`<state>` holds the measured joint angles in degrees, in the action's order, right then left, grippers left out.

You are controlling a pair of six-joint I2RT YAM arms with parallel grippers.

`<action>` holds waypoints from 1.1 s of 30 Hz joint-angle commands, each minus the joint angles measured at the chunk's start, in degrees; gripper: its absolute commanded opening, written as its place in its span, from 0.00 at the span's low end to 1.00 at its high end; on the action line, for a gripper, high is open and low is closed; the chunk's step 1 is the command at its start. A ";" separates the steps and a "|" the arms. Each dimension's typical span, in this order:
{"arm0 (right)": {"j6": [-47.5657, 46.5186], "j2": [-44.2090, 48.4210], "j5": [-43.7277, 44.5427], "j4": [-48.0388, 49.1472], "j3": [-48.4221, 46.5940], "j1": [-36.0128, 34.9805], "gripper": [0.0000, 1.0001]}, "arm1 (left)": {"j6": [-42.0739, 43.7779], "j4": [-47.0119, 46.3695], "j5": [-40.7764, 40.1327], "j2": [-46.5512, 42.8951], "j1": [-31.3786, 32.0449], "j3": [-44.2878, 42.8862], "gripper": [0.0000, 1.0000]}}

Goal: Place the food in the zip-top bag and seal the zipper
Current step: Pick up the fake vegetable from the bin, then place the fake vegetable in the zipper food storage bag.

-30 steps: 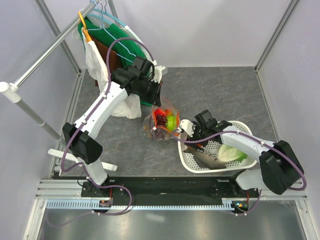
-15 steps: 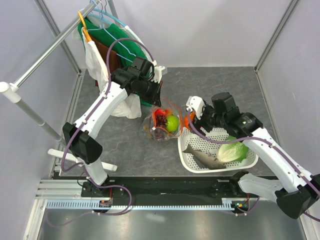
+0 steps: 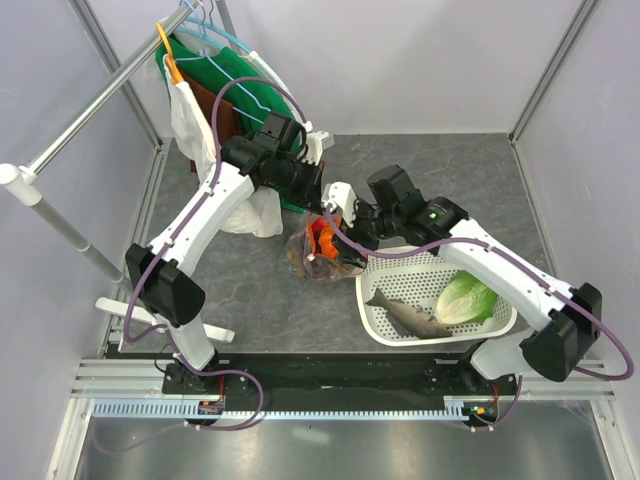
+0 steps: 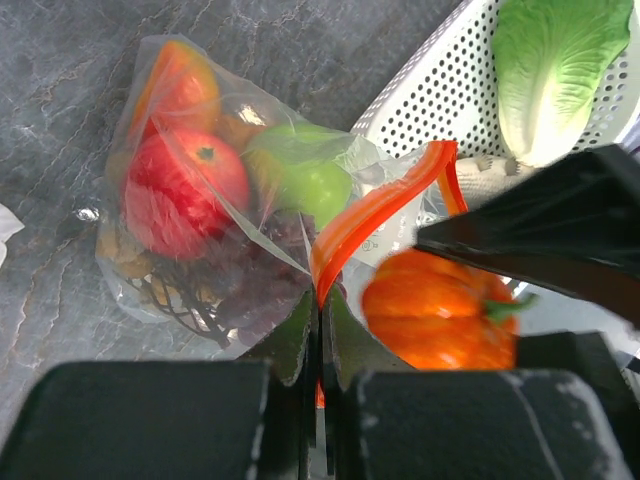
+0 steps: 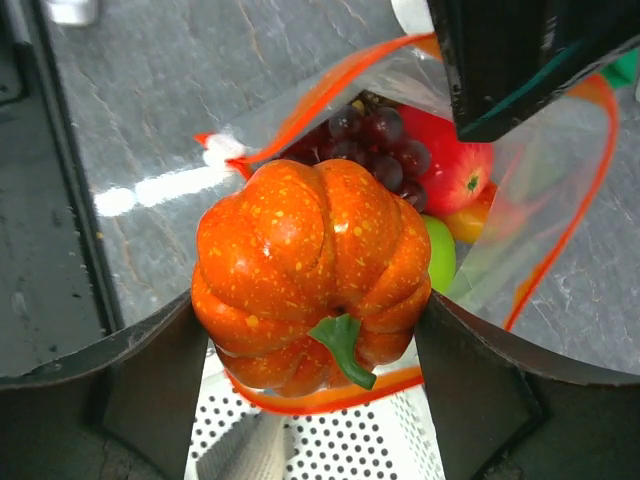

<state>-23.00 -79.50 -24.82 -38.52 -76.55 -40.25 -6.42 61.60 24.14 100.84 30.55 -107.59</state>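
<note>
The clear zip-top bag (image 3: 312, 258) lies on the grey table, mouth up. Its orange-red zipper (image 4: 375, 205) is pinched in my left gripper (image 4: 320, 320), which is shut on the strip and holds the mouth open. Inside the bag are a red apple (image 4: 185, 190), a green apple (image 4: 310, 180) and dark grapes (image 5: 370, 140). My right gripper (image 5: 305, 320) is shut on an orange pumpkin (image 5: 305, 265) and holds it right over the open mouth, next to the left gripper (image 3: 316, 203). The green lettuce (image 3: 465, 298) and grey fish (image 3: 408, 317) lie in the basket.
The white lattice basket (image 3: 365, 300) stands right of the bag, touching it. A clothes rail with hangers, a green cloth (image 3: 215, 70) and a white cloth (image 3: 200, 130) stands at the back left, behind the left arm.
My right gripper has lifted the orange pumpkin from the basket side and carried it left to above the bag's mouth. The left gripper has held still on the zipper.
</note>
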 commanded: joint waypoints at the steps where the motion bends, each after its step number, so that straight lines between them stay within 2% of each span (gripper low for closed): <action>1: -3.09 -2.67 7.39 4.84 -0.36 -0.44 0.47 | -2.37 -2.28 4.86 0.06 -1.28 -0.78 0.02; 4: -3.11 -1.80 14.87 11.94 3.33 -0.44 0.50 | -2.55 -2.28 6.27 0.06 -1.72 -0.43 0.02; 6: -1.09 -1.53 17.42 13.56 3.34 -0.44 0.57 | -2.46 -2.36 6.97 -0.03 -1.80 0.10 0.02; 7: -0.21 -1.36 17.70 14.34 2.99 -0.44 0.67 | -2.46 -2.37 7.06 -0.03 -1.80 0.19 0.02; 10: 2.69 -0.13 15.86 13.65 1.76 -0.53 0.86 | -2.55 -2.54 7.67 0.24 -1.89 0.63 0.02; 14: 6.39 2.77 12.96 10.05 -0.43 -0.44 0.95 | -2.99 -2.63 8.90 0.76 -2.42 0.45 0.02; 16: 8.76 4.09 14.97 9.17 -0.26 -0.36 0.98 | -3.25 -2.72 9.17 1.03 -2.51 0.28 0.02; 21: 11.31 6.47 22.00 7.24 2.90 -0.27 0.98 | -3.43 -2.98 9.70 1.12 -2.68 0.36 0.02; 22: 14.10 6.99 23.05 6.71 3.60 0.34 0.98 | -3.25 -2.89 9.70 1.12 -2.68 0.45 0.02; 26: 20.80 7.78 20.88 2.15 5.62 3.24 0.91 | -3.08 -3.16 9.52 0.68 -2.95 0.63 0.02; 28: 24.56 7.61 18.24 0.56 6.76 5.95 0.86 | -3.08 -3.33 10.04 0.59 -3.04 0.72 0.02; 33: 29.59 5.33 9.45 -0.59 9.23 10.28 0.60 | -2.99 -3.77 11.10 0.50 -3.12 1.24 0.02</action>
<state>-0.97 -72.73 -7.64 -36.84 -68.97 -32.42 -7.94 60.69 32.14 101.86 27.86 -106.50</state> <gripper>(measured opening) 0.693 0.028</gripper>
